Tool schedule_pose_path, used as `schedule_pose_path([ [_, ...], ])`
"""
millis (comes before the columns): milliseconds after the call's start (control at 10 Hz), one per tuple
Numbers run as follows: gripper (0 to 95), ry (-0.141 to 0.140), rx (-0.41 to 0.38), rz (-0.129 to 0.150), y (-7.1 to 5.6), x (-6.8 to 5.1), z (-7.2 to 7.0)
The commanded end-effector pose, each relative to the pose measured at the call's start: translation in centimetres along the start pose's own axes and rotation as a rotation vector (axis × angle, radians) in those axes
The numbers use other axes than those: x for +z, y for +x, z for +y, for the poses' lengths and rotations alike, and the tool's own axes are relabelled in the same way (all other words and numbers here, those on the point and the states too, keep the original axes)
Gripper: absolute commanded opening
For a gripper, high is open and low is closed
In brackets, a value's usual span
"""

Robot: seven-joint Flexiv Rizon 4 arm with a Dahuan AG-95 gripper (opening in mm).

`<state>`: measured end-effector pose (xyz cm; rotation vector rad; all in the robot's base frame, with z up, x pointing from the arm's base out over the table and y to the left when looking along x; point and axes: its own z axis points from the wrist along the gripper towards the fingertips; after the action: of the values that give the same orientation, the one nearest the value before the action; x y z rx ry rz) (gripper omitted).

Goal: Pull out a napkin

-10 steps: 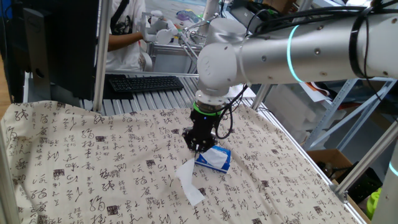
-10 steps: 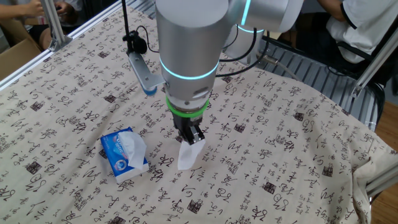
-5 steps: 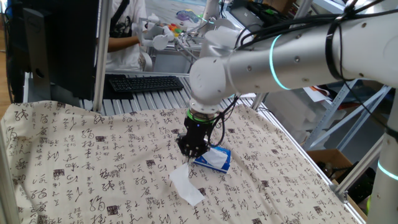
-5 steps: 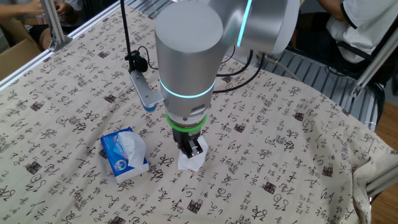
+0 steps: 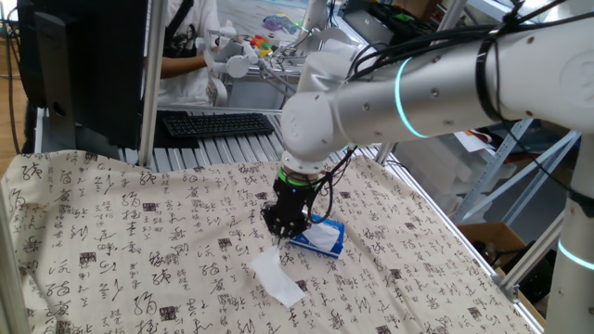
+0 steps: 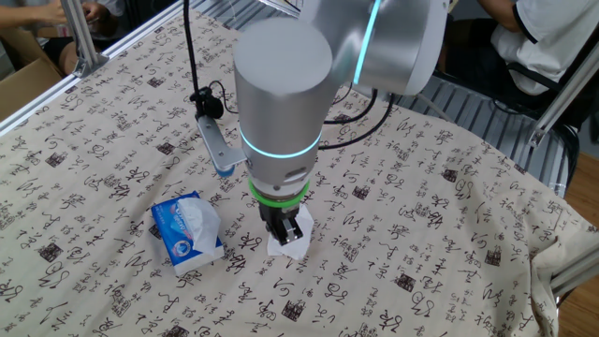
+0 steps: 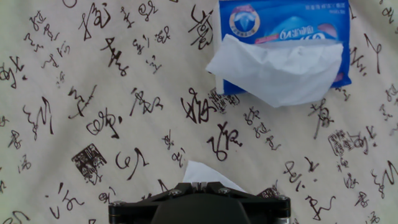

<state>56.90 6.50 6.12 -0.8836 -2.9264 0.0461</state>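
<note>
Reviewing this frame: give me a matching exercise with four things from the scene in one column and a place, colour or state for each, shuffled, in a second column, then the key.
Column one:
1. napkin
2. tissue pack
3. gripper
4. tablecloth

Column two:
A. blue and white, a tissue poking from its top
B. covered in black calligraphy
C. white sheet held up at one end
D. low, holding the white sheet

Pairs: 1-C, 2-A, 3-D, 4-B

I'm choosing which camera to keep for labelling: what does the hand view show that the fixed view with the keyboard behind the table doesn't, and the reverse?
Only the hand view shows the printed top of the blue-and-white tissue pack, where another sheet sticks out. Only the fixed view shows the silver arm, the black keyboard and the whole thin white napkin held at one end by the gripper. Both show pack, napkin and gripper.
</note>
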Motion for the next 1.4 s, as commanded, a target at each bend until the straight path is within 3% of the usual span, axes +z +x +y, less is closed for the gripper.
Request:
schedule_pose_path([
  [100,19.0,-0.004,0.013,0.005,0.0,0.0,0.0],
  [300,19.0,-0.001,0.032,0.009,0.0,0.0,0.0],
  [400,38.0,0.000,0.034,0.012,0.0,0.0,0.0],
  [900,38.0,-0.017,0.075,0.018,-0.4,-0.4,0.5],
  [1200,38.0,-0.020,0.095,0.023,-1.0,-1.7,1.1],
  [1400,38.0,-0.020,0.090,0.004,-1.1,-2.8,1.2],
])
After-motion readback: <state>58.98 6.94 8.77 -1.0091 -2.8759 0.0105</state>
